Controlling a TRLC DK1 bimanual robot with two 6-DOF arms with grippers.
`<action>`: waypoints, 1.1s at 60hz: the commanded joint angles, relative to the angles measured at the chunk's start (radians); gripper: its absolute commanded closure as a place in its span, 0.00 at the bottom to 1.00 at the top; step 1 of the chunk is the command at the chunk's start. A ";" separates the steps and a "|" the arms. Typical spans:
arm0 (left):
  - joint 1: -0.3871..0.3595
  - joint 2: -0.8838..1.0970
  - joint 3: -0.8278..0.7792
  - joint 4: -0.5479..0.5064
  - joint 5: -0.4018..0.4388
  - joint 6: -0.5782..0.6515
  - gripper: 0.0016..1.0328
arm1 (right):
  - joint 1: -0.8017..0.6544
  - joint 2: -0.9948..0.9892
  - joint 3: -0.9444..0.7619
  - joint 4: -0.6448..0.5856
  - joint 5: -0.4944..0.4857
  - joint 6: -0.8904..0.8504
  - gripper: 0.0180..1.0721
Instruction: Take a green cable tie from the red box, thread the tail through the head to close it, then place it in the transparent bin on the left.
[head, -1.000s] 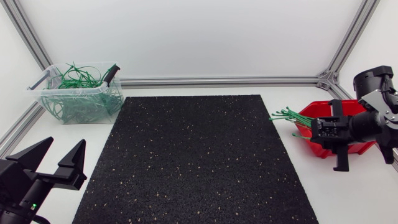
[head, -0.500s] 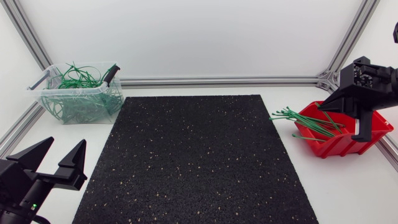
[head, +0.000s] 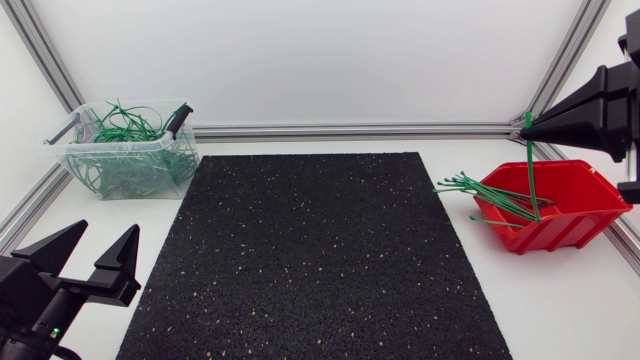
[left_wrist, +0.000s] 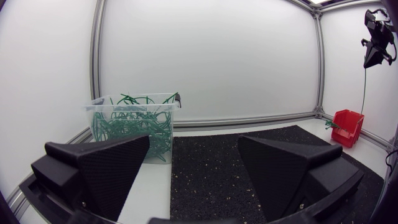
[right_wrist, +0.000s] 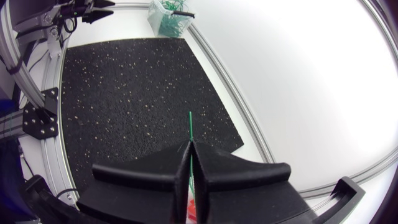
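The red box (head: 562, 230) stands at the table's right with several green cable ties (head: 470, 186) sticking out over its left rim. High above it my right gripper (head: 530, 124) is shut on one green cable tie (head: 533, 175), which hangs straight down with its lower end still inside the box. In the right wrist view that tie (right_wrist: 191, 127) pokes out ahead of the closed fingertips (right_wrist: 184, 155). The transparent bin (head: 128, 160), full of looped green ties, sits at the back left. My left gripper (head: 93, 247) rests open and empty at the front left.
A black speckled mat (head: 310, 250) covers the middle of the table between bin and box. Aluminium frame rails (head: 350, 130) run along the back and side edges. The bin's dark handle (head: 178, 120) lies on its rim.
My right gripper has risen from the red box up and toward the back right, drawing one green tie up with it. The left arm has kept still.
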 joint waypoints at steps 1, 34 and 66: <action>-0.007 -0.004 -0.038 -0.025 -0.003 -0.017 0.04 | 0.033 -0.016 0.061 -0.037 -0.028 0.081 0.94; -0.014 -0.004 -0.038 -0.027 -0.006 -0.017 0.04 | 0.504 -0.092 0.074 -0.040 0.132 0.528 0.95; -0.035 -0.006 -0.038 -0.033 -0.012 -0.020 0.04 | 0.523 0.102 0.131 -0.093 -0.140 0.689 0.95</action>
